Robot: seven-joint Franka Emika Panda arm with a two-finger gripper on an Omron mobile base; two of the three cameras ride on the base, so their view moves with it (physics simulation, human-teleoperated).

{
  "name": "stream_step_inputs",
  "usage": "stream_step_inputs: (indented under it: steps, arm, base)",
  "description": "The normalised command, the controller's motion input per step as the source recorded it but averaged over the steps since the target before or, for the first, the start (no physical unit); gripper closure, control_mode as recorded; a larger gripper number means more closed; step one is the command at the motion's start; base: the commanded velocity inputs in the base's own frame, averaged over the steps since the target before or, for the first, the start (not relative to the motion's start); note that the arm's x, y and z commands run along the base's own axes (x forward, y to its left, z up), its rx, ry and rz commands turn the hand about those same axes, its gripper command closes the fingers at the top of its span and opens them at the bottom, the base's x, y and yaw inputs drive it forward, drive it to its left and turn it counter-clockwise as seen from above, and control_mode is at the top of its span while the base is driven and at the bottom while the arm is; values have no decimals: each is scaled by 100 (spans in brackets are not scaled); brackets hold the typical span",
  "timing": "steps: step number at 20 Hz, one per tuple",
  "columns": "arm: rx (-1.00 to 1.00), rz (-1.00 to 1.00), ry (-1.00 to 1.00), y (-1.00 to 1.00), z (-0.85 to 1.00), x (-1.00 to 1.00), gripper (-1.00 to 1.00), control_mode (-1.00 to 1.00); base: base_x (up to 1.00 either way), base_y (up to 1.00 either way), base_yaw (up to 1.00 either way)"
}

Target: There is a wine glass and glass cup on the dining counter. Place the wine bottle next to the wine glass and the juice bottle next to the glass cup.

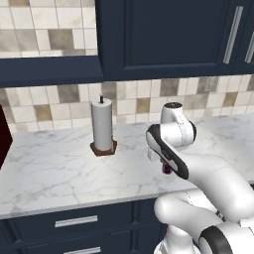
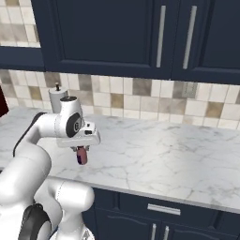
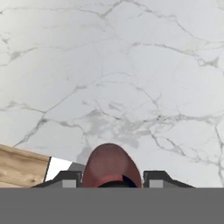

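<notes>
We found the juice bottle (image 2: 82,155) hanging from the gripper (image 2: 80,149), its long axis close to vertical and tipped a little off plumb. Its pinkish-red body pointed down toward the marble counter (image 2: 178,154), and its upper end was lost between the fingers, so we could not see the cap in the right base view. In the left base view only a small purple-red piece of the bottle (image 1: 166,168) showed just below the hand, most of it hidden by the forearm. In the hand view we looked along the bottle (image 3: 110,166) from above: its rounded reddish body bulged out between the two dark fingertips (image 3: 65,178), one on each side and pressed against it. So the gripper (image 3: 111,180) was closed narrowly on the bottle and carried it. A gap showed under the bottle's lower end in the right base view, so it hung clear of the marble (image 3: 131,78), which lay straight beneath the hand.

Off to one side of the hand, well apart from it and farther back toward the tiled wall (image 1: 44,109), stood a paper towel roll (image 1: 102,125) upright on a brown hexagonal base. Dark navy upper cabinets (image 2: 117,37) hung above the hand, and navy drawers (image 1: 79,223) with metal handles sat beneath the counter edge.
</notes>
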Motion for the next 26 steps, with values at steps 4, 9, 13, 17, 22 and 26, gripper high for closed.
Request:
stream_step_inputs:
  steps: [4,9,13,17,22,26]
  arm:
    - [0,0,0,0,0,0,100,100]
    - [0,0,0,0,0,0,100,100]
    - [0,0,0,0,0,0,100,100]
    - [0,0,0,0,0,0,100,100]
    - [0,0,0,0,0,0,100,100]
    - [0,0,0,0,0,0,100,100]
  base:
    - [-45,9,0]
    - [-63,15,0]
    - [-74,14,5]
    - [-21,0,91]
    - [-8,0,100]
    - [-2,0,100]
